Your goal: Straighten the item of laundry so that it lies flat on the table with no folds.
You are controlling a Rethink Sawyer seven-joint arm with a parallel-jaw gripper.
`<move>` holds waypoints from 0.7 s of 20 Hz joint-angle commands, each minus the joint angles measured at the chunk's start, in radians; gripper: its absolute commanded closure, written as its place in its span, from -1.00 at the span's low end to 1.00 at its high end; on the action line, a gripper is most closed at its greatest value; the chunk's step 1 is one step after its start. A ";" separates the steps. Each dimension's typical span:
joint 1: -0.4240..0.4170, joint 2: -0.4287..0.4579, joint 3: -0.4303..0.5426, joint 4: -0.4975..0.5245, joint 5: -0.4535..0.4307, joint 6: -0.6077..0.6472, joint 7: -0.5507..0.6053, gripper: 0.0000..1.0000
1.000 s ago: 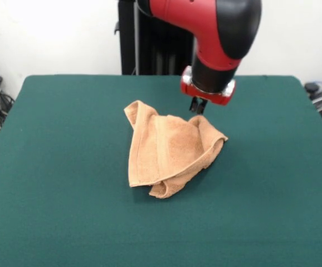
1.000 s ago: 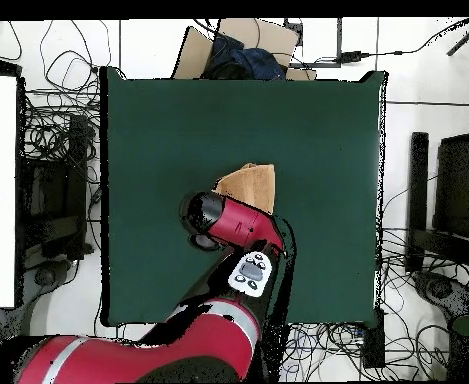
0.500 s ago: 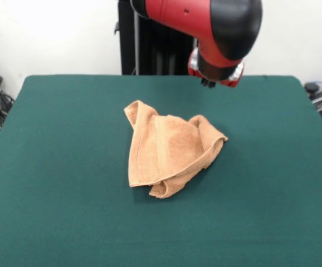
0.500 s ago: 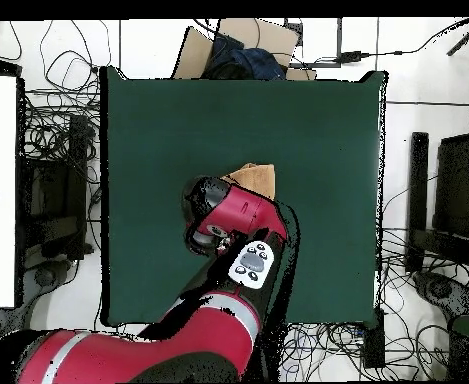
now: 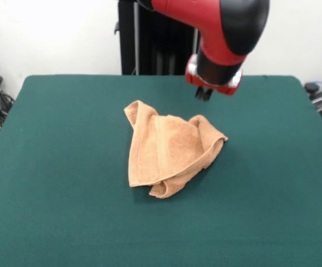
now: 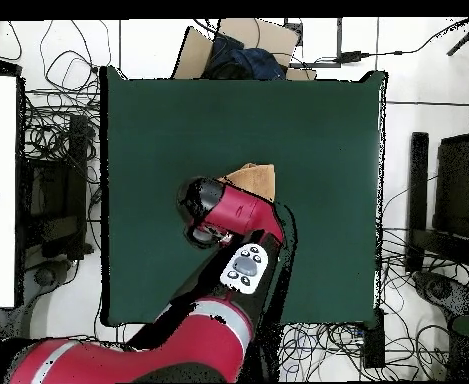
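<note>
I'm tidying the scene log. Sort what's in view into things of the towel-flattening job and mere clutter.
Job:
- peach towel, crumpled and folded
- green table
- pincer, above the table beyond the towel, holding nothing

Clutter:
- tangled cables on the floor
- cardboard box past the table's edge

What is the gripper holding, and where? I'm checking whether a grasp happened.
Nothing. The gripper hangs above the table, clear of the crumpled towel.
</note>
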 commanded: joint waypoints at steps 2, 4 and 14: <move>0.016 -0.036 0.052 0.041 -0.023 -0.271 0.201 1.00; 0.019 -0.039 0.050 0.049 -0.026 -0.285 0.203 1.00; 0.043 -0.041 0.026 0.061 -0.042 -0.392 0.205 1.00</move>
